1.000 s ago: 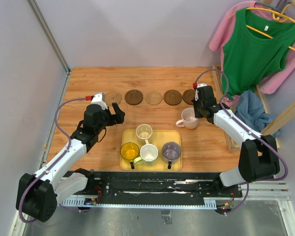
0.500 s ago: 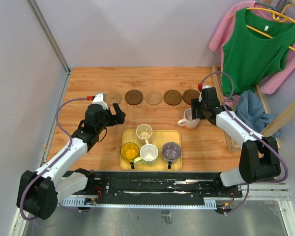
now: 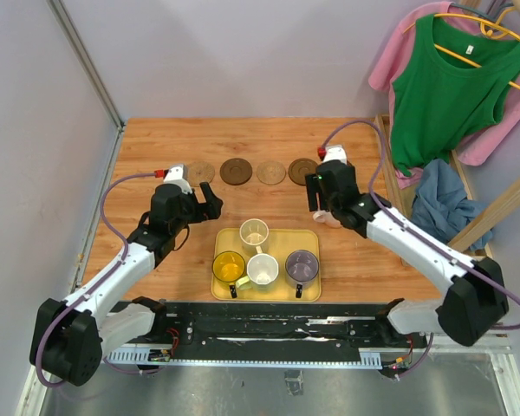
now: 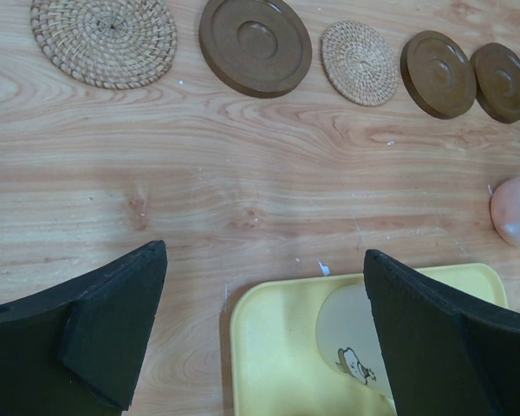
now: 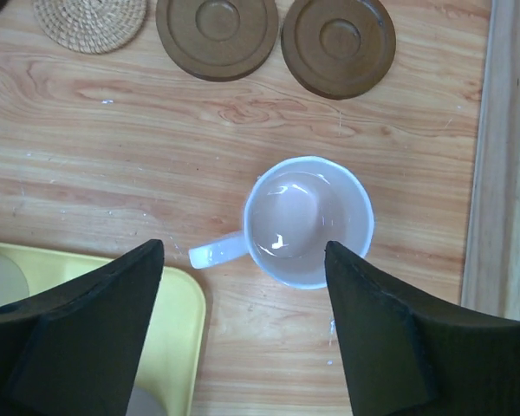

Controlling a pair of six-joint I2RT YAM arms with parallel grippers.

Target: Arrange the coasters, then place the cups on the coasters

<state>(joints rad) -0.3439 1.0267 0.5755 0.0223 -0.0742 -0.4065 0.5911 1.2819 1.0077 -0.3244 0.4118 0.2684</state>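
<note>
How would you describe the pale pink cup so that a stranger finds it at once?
Find the yellow tray at the near middle of the wooden table. Beyond its far right corner, before the row of coasters, the pink cup stands alone on bare wood. The other four cups all sit on the tray.

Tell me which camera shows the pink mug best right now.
Right wrist: the pink mug sits whole, upright on the table, handle toward the yellow tray. Top external shows only a sliver behind the right arm; left wrist catches its edge at the frame border.
</note>
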